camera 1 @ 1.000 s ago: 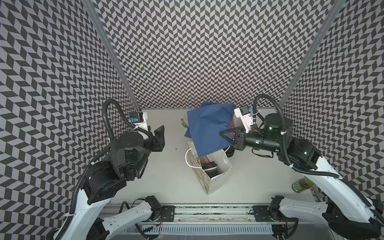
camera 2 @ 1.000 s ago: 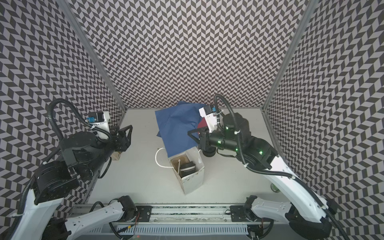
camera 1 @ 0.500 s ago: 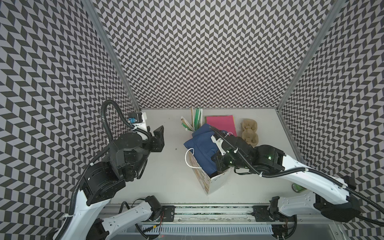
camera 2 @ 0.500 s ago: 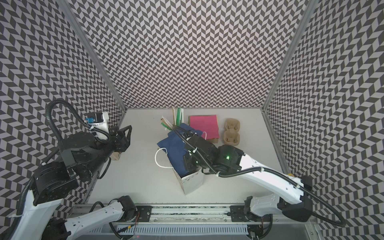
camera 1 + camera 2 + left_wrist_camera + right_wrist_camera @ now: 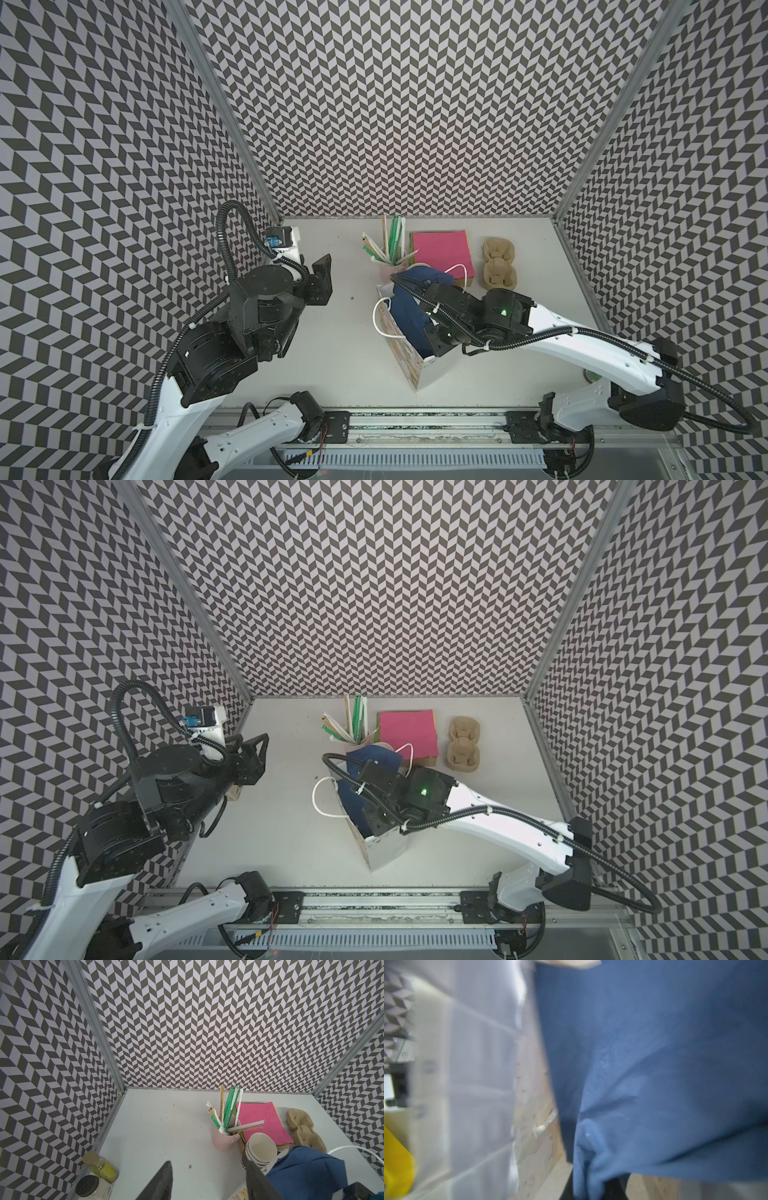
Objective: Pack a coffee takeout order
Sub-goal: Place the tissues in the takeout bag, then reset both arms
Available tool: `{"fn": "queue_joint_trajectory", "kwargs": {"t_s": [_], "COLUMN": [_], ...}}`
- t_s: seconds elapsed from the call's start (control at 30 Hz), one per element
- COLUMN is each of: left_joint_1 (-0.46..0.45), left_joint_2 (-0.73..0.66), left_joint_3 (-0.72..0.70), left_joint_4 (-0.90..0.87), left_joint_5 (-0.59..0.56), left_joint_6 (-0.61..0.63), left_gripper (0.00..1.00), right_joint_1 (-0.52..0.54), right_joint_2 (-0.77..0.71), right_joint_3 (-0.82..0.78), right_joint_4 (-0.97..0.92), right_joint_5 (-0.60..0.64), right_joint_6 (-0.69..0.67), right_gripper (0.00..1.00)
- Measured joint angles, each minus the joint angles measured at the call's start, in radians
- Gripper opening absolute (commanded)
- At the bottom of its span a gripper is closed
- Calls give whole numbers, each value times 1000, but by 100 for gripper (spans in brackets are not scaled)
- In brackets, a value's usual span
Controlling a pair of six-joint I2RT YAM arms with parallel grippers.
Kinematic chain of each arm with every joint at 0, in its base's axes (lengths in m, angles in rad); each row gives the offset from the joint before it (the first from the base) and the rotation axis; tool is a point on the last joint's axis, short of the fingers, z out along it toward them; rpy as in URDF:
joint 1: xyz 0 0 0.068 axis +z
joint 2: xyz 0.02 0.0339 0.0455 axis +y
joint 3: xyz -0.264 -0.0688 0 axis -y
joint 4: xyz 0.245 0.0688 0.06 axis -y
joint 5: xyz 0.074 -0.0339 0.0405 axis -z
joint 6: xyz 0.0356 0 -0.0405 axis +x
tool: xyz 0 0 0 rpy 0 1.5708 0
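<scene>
The navy-blue napkin (image 5: 409, 309) is crumpled into the mouth of a white patterned paper bag (image 5: 415, 365) at mid-table in both top views. My right gripper (image 5: 430, 347) reaches down into that bag with the napkin between its fingers. In the right wrist view the napkin (image 5: 654, 1064) fills the picture and the fingertips show at the bottom edge, on either side of the pinched cloth. The tan pulp carrier (image 5: 498, 266) lies at the back right, apart from the bag. My left gripper (image 5: 207, 1180) hovers open and empty left of the bag.
A pink napkin (image 5: 440, 251) and a pink cup of straws (image 5: 225, 1138) stand behind the bag, with a stack of lidless cups (image 5: 260, 1150) beside them. Two jars (image 5: 99, 1164) sit by the left wall. A green bottle (image 5: 592, 376) is at the right edge.
My right arm has swung down from above the back of the table and carried the spread napkin into the bag, where it is now bunched. The left arm has stayed put.
</scene>
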Motion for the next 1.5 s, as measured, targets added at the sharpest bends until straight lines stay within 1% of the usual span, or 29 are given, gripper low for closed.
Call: {"fn": "queue_joint_trajectory", "kwargs": {"t_s": [0.07, 0.13, 0.17, 0.27, 0.37, 0.47, 0.53, 0.57, 0.6, 0.67, 0.7, 0.77, 0.83, 0.87, 0.9, 0.97, 1.07, 1.2, 1.33, 1.43, 1.5], "left_joint_1": [0, 0, 0, 0, 0, 0, 0, 0, 0, 0, 0, 0, 0, 0, 0, 0, 0, 0, 2, 23, 69], "left_joint_2": [-1, -1, -1, -2, -7, -12, -13, -14, -16, -20, -24, -34, -48, -61, -79, -119, -200, -327, -385, -403, -390], "left_joint_3": [-6, -10, -12, -16, -27, -37, -44, -47, -53, -66, -71, -81, -98, -118, -145, -207, -348, -585, -808, -968, -1050], "left_joint_4": [0, 0, 0, 0, 1, 2, 1, 1, 2, 0, 0, 0, 8, 19, 34, 67, 151, 343, 592, 782, 879], "left_joint_5": [0, 0, 1, 0, 0, 0, 0, -1, -4, -13, -19, -40, -66, -86, -111, -157, -219, -272, -311, -307, -283], "left_joint_6": [0, 0, 0, 0, 0, 0, 0, 0, -1, -3, -4, 1, 19, 35, 45, 63, 96, 151, 251, 335, 364], "left_gripper": [57, 57, 58, 57, 57, 58, 58, 58, 58, 59, 60, 75, 87, 97, 100, 100, 100, 100, 100, 100, 100], "right_joint_1": [0, 0, 0, -3, -12, -42, -82, -104, -126, -168, -193, -243, -304, -341, -384, -466, -571, -664, -752, -826, -868], "right_joint_2": [13, 26, 30, 32, 35, 61, 73, 73, 61, 13, -24, -105, -194, -242, -291, -380, -481, -533, -519, -431, -365], "right_joint_3": [68, 150, 190, 269, 279, 279, 280, 280, 274, 239, 213, 154, 74, 20, -46, -192, -434, -725, -954, -1039, -1100], "right_joint_4": [-24, -40, -42, -45, -45, -42, -18, 6, 51, 152, 202, 292, 393, 443, 505, 617, 792, 1042, 1290, 1413, 1534], "right_joint_5": [-1, 4, 8, 11, 18, 38, 55, 73, 98, 140, 160, 198, 239, 257, 279, 324, 399, 496, 586, 678, 695], "right_joint_6": [-11, -23, -27, -40, -56, -66, -74, -79, -95, -117, -130, -155, -172, -179, -182, -188, -206, -245, -313, -317, -364], "right_gripper": [54, 61, 63, 64, 60, 64, 70, 78, 88, 97, 99, 99, 99, 99, 99, 99, 99, 99, 99, 99, 99]}}
